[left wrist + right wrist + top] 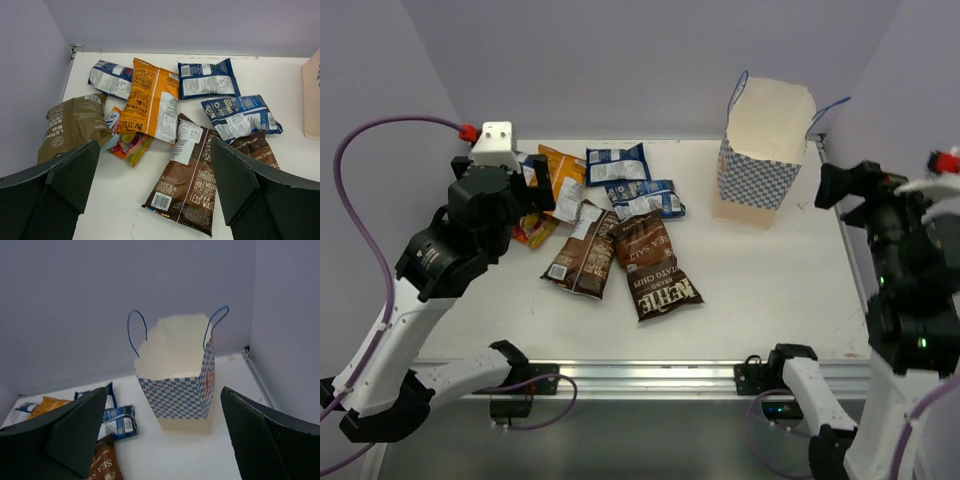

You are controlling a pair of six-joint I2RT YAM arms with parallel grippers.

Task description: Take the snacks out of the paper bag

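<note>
With the left end effector [154, 180] and right end effector [162, 432] both spread wide and empty, the paper bag [757, 175] stands upright far right on the table [770, 290], snacks [620, 235] lying clustered left of it.

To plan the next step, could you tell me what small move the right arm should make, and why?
Probably lift the right gripper over the paper bag's mouth to look in. Snacks lie on the table, the left gripper and this one are open and empty, yet the bag's bottom is hidden in every view, so a leftover packet cannot be ruled out.
</note>
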